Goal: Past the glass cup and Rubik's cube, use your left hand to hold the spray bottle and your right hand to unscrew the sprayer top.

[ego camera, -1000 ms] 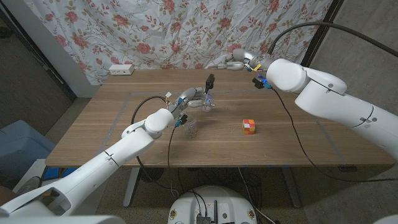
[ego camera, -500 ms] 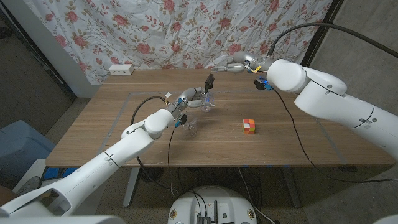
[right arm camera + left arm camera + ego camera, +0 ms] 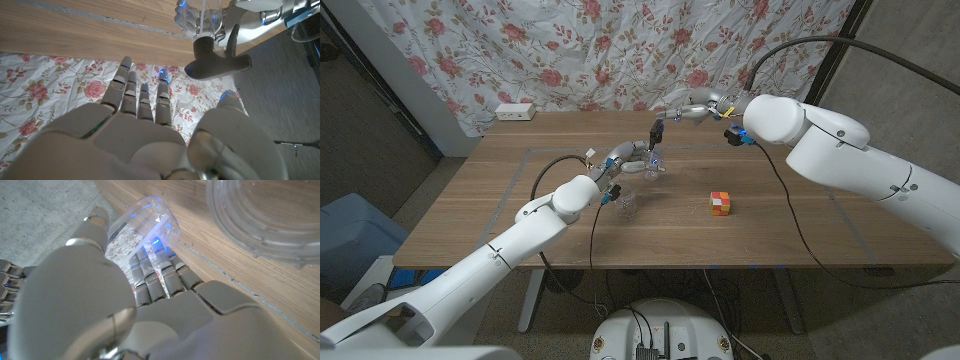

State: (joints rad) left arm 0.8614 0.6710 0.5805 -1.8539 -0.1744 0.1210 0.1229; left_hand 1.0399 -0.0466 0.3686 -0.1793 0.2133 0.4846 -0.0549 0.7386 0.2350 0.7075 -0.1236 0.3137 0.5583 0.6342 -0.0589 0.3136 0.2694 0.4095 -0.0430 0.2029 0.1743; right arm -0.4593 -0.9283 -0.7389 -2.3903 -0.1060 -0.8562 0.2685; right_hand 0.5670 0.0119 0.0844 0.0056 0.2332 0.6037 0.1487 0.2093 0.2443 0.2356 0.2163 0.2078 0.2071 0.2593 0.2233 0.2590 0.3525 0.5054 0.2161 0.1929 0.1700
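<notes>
Left hand (image 3: 632, 158) grips the spray bottle (image 3: 654, 160) upright above the table (image 3: 520, 210); right hand (image 3: 682, 109), fingers spread and empty, near the sprayer top (image 3: 657, 131), must next close on it.

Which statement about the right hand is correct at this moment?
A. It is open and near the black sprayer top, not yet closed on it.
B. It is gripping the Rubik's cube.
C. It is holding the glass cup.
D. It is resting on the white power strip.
A: the right hand has its fingers spread, with the black sprayer top just beyond them, ungripped.
</notes>
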